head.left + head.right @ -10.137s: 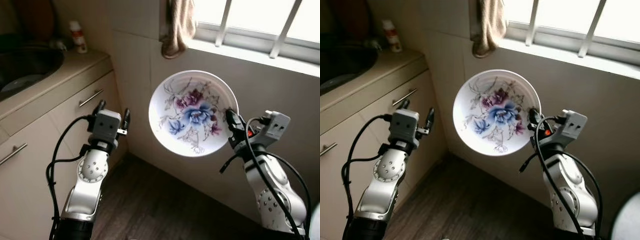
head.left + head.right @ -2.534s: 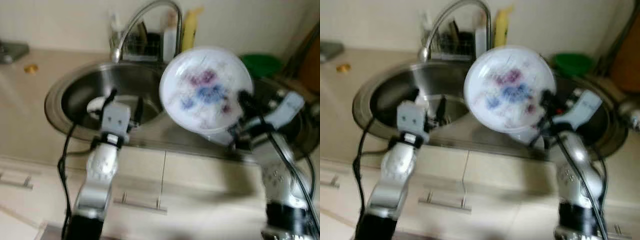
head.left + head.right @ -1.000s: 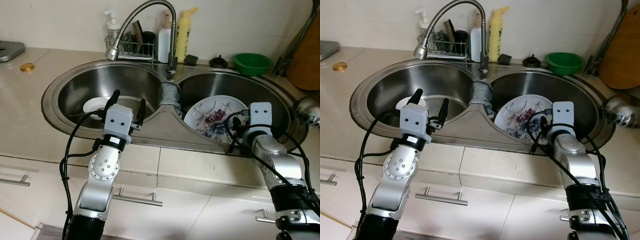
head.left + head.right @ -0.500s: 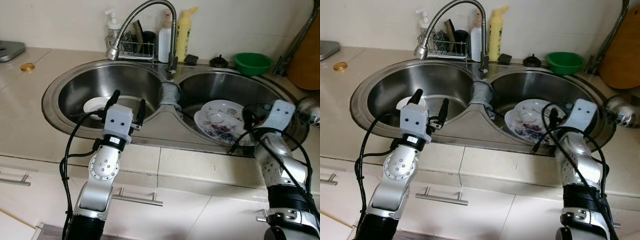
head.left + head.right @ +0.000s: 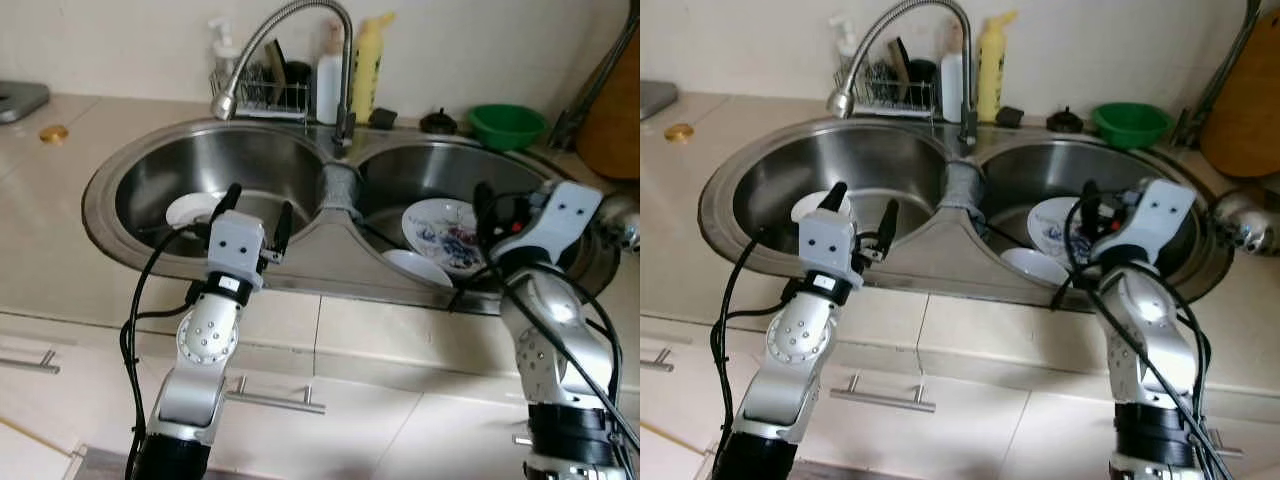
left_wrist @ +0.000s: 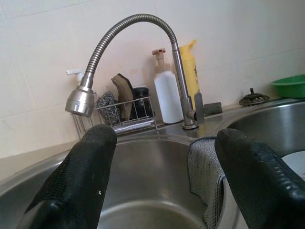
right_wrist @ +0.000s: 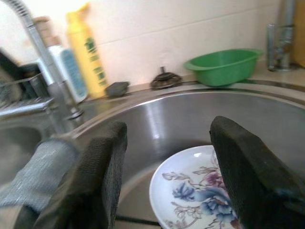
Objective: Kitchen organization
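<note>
Since 0.5 s ago the floral plate (image 5: 447,233) had gone from lying near-flat under the right gripper (image 7: 167,157) to sitting free in the right basin (image 5: 1040,170), and the gripper had moved level away from it. Right gripper's fingers (image 7: 102,167) were spread wide w/ nothing between them, hovering just above the plate; plate sat just ahead of and below the tips, tilted, blue and purple flower face up. A small white dish (image 5: 418,266) lay just beside the plate, on the side nearer the robot.

Beyond the right gripper: green bowl (image 7: 223,66) on the counter at the basin's back rim, yellow bottle (image 7: 87,52) by the wall, both well apart from the tips.

Left gripper (image 6: 167,191) hung over the near edge of the left basin (image 5: 190,170), fingers wide, holding nothing. Ahead of it: curved faucet (image 6: 124,47), wire rack (image 6: 116,117) w/ a scourer, white pump bottle (image 6: 167,98). Grey cloth (image 6: 205,176) draped over the divider, near its right finger. A white dish (image 5: 192,209) sat in the left basin, below that gripper.
</note>
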`<state>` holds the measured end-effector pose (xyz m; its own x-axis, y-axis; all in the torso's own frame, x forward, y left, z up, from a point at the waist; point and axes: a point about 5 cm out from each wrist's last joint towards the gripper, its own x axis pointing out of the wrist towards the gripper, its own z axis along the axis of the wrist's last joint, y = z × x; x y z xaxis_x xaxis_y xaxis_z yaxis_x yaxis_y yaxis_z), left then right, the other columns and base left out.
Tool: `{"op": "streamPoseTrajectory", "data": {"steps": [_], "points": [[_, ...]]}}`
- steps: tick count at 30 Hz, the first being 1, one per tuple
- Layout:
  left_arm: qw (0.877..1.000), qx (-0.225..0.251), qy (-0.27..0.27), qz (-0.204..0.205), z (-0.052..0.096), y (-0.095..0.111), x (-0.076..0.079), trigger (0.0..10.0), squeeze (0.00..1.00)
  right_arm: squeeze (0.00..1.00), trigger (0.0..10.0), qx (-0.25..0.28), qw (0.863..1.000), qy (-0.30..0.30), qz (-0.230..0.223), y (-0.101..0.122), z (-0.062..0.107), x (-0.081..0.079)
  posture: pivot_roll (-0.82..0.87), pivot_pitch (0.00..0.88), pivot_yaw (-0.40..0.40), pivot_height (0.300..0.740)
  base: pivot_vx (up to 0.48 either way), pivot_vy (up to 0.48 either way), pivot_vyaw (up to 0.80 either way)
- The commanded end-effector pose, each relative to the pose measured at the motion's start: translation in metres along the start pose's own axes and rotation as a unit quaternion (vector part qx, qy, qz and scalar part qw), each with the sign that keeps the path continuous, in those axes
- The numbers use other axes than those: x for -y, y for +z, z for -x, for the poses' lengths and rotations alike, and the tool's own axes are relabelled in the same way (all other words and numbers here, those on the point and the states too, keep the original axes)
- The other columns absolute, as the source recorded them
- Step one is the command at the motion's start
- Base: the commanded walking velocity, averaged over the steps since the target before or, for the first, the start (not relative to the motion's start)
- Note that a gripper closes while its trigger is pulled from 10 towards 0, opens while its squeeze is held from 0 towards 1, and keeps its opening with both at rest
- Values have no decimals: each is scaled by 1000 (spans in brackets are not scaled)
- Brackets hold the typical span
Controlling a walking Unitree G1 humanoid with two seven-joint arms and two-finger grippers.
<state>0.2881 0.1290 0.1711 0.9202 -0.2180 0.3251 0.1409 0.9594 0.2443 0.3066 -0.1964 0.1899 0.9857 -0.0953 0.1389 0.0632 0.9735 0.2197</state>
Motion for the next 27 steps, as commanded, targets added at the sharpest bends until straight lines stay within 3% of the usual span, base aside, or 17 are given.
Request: {"op": "streamPoseTrajectory", "data": {"steps": [1, 5, 8, 27], "points": [[1000, 10, -2, 2, -2, 6, 0, 10000, 0, 0, 10000, 21, 1000, 6, 10, 8, 1, -2, 11, 0, -27, 740, 0, -255, 0], [1000, 19, -8, 4, -4, 9, 1, 10000, 0, 0, 10000, 17, 1000, 10, 18, 5, 6, -6, 12, 0, -27, 740, 0, 64, 0], [1000, 22, -9, 3, -3, 10, 0, 10000, 0, 0, 10000, 26, 998, 26, 44, 5, 9, -11, 12, 0, -27, 740, 0, 480, 0], [1000, 22, -17, 1, -2, 11, 1, 10000, 0, 0, 10000, 25, 996, 44, 68, -4, 15, -20, 20, 0, -27, 740, 0, 480, 0]]}}
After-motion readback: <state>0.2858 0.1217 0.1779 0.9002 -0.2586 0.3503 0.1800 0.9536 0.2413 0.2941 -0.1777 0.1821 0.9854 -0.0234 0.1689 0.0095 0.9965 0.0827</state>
